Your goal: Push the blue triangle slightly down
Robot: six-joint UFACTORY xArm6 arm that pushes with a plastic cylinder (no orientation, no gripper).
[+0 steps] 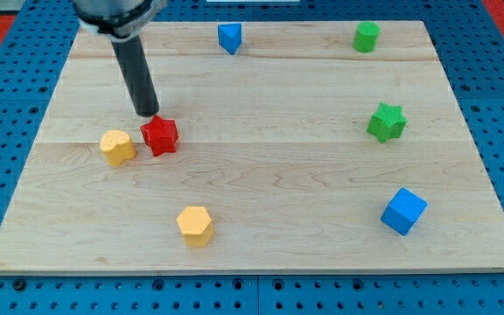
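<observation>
A: You are starting at the view's left. What is lying there?

B: A yellow block [117, 147] is sitting on the bench [269, 175], and the red star [159, 136] is just beside it. Your tool is only a rod; my tip [150, 115] is standing right at the star's top edge. It is grasping nothing, since it has no jaws to open or clench. A second yellow block [195, 226] is lying lower.

A: And the blue triangle [229, 38]?

B: It is resting near the top edge, to the right of the tip and well apart from it, untouched.

A: So which step are you in?

B: I am judging it as the approach. Next you are needing to bring the tip above the triangle, then push it gently down.

A: And further right?

B: A green cylinder [367, 37], a green star [387, 122] and a blue cube [403, 211].
</observation>
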